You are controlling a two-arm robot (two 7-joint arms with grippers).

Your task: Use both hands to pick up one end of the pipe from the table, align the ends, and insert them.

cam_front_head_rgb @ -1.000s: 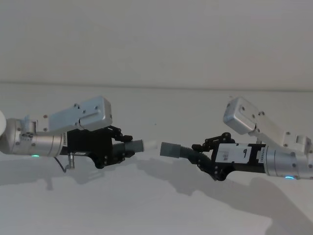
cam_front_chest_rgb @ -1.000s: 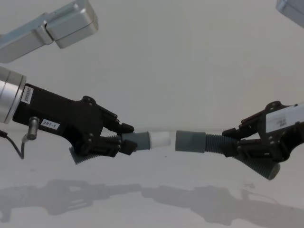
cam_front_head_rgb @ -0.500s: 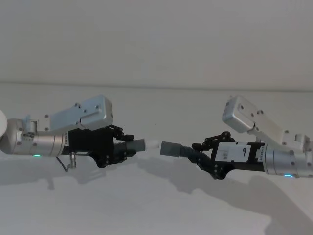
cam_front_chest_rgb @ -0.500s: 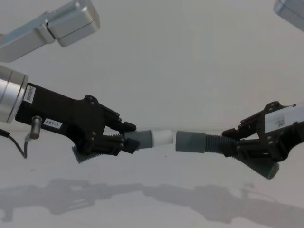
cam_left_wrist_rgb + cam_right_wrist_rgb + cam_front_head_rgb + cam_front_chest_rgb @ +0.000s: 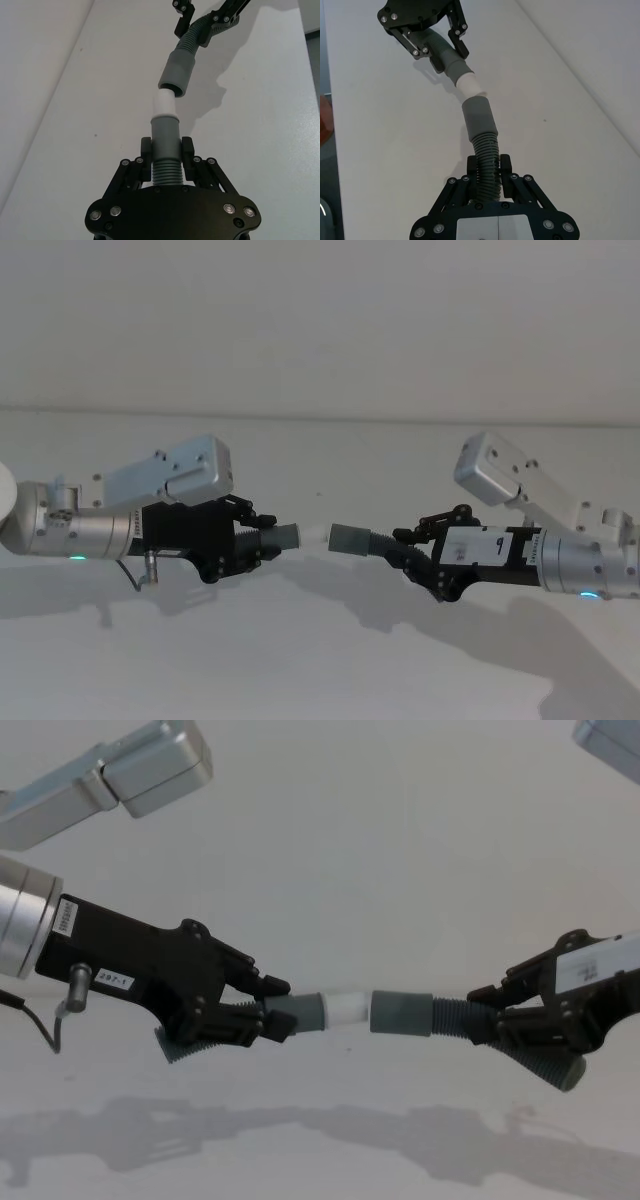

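Note:
My left gripper is shut on the smooth collar of one grey pipe piece, whose white tip points toward the right arm. My right gripper is shut on the ribbed body of the other pipe piece, whose wide grey socket faces the tip. Both pieces hang above the white table. In the left wrist view the white tip reaches the socket's mouth, nearly in line. In the right wrist view the socket sits at a slight angle to the tip.
The table's far edge meets a plain pale wall. Shadows of both arms lie on the surface below them. A red-orange object shows past the table's side edge in the right wrist view.
Both grippers have moved only slightly. The gap between the white tip and the grey socket has closed from a finger's width to almost nothing.

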